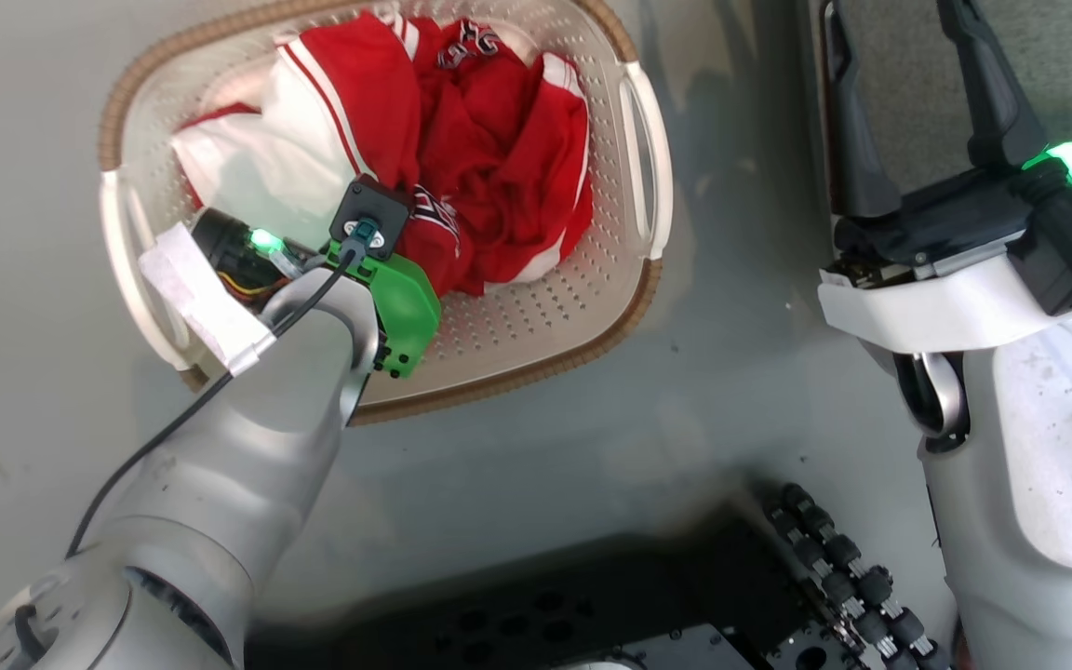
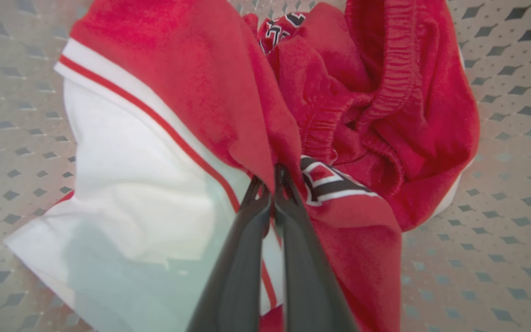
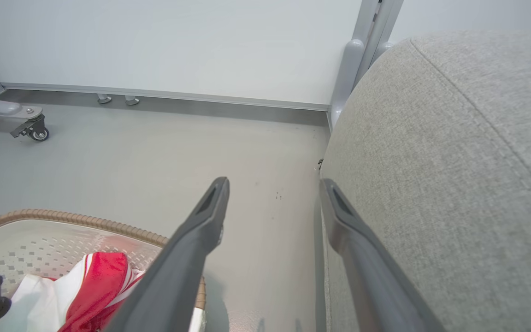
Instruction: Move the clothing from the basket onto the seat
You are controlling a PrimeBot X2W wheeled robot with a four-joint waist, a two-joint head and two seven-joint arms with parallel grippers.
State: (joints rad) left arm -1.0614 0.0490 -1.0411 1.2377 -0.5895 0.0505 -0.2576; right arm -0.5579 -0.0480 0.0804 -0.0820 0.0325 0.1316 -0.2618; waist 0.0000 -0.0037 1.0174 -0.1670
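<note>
The cream basket [image 1: 629, 288] with its brown rim stands on the floor, and the red and white clothing [image 1: 489, 158] lies bunched inside it. My left arm reaches down into the basket. In the left wrist view my left gripper [image 2: 272, 177] is shut on a fold of the clothing [image 2: 191, 92], pinching red fabric beside a white panel. My right gripper [image 1: 899, 56] stands open at the upper right, next to the grey seat [image 1: 1057, 56]. In the right wrist view its fingers [image 3: 210, 216] hang apart with nothing between them, close beside the seat [image 3: 454, 161] and above the basket's rim [image 3: 85, 220].
The robot's dark base [image 1: 592, 605] and a ribbed black wheel part [image 1: 843, 568] lie at the bottom. In the right wrist view a white wall [image 3: 178, 41], a castor [image 3: 39, 134] and a grey metal post [image 3: 353, 64] stand beyond the bare grey floor [image 3: 155, 157].
</note>
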